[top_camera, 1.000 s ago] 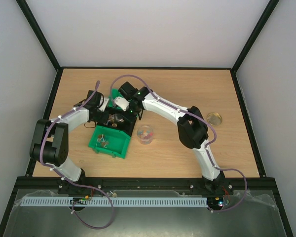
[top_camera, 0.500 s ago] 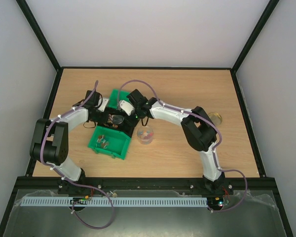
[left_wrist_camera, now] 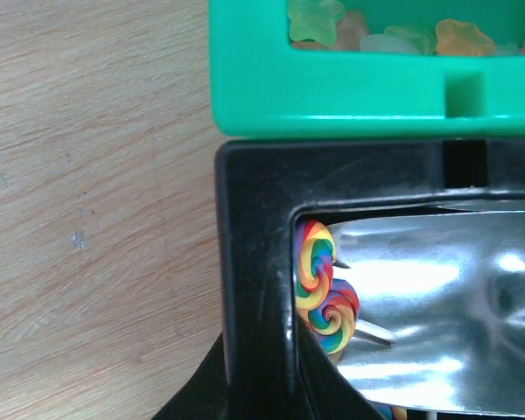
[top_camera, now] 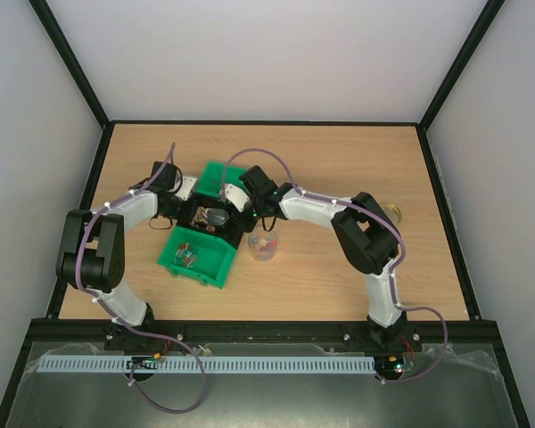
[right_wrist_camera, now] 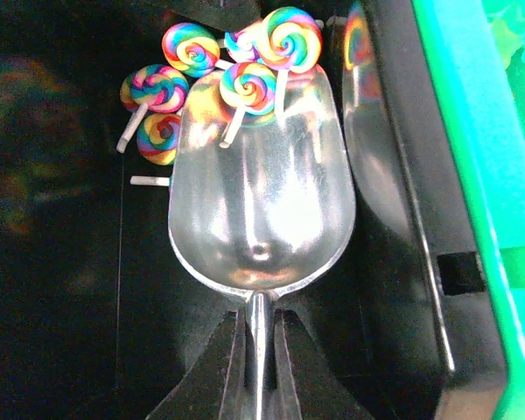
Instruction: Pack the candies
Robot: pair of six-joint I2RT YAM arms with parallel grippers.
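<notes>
A silver metal scoop lies low in the black bin, its front edge under several rainbow swirl lollipops. My right gripper is shut on the scoop's thin handle. In the top view the scoop shows in the black bin between both grippers. My left gripper is shut on the black bin's left wall, one finger on each side. Small wrapped candies lie in the near green bin. A clear round jar with some coloured sweets stands to the right of the bins.
A far green bin holds pale star-shaped gummies and touches the black bin. A round lid lies on the table at the right, partly behind my right arm. Black frame posts edge the wooden table.
My right wrist has swung rightward and nearer, lowering behind the scoop in the black bin. My left arm has shifted only slightly and keeps hold of the bin.
</notes>
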